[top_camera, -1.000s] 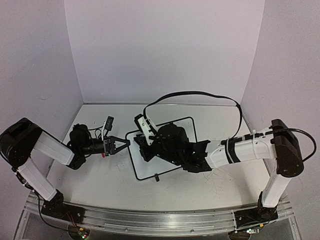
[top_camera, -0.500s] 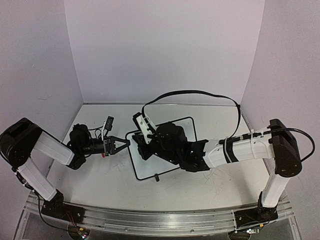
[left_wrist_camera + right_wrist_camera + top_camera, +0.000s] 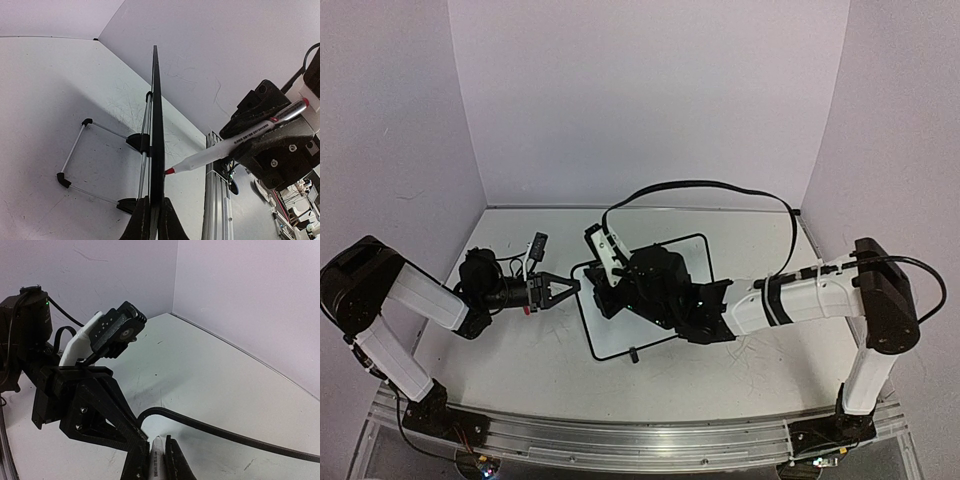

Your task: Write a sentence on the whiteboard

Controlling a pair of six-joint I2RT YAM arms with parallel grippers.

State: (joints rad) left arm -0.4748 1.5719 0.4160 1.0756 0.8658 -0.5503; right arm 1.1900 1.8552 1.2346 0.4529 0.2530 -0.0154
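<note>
The whiteboard [image 3: 616, 336] stands tilted on the table; no red sentence shows on its visible part, and my right arm hides most of its face. My left gripper [image 3: 564, 290] is shut on the board's left edge. In the left wrist view the board [image 3: 156, 115] is edge-on between my left gripper's [image 3: 152, 220] closed fingers. My right gripper [image 3: 607, 291] is shut on a white marker [image 3: 235, 142] whose red tip [image 3: 170, 171] touches the board's face. In the right wrist view the marker [image 3: 157, 460] sits between the shut fingers of my right gripper [image 3: 156, 452], below the board's black frame [image 3: 210, 427].
The board's wire stand with black feet [image 3: 75, 160] rests on the scuffed table behind it. A black cable [image 3: 700, 186] arcs over the back of the table. The purple walls [image 3: 650, 90] close in the back and sides.
My right gripper with the marker has shifted slightly left across the board. My left gripper has held still on the board's edge.
</note>
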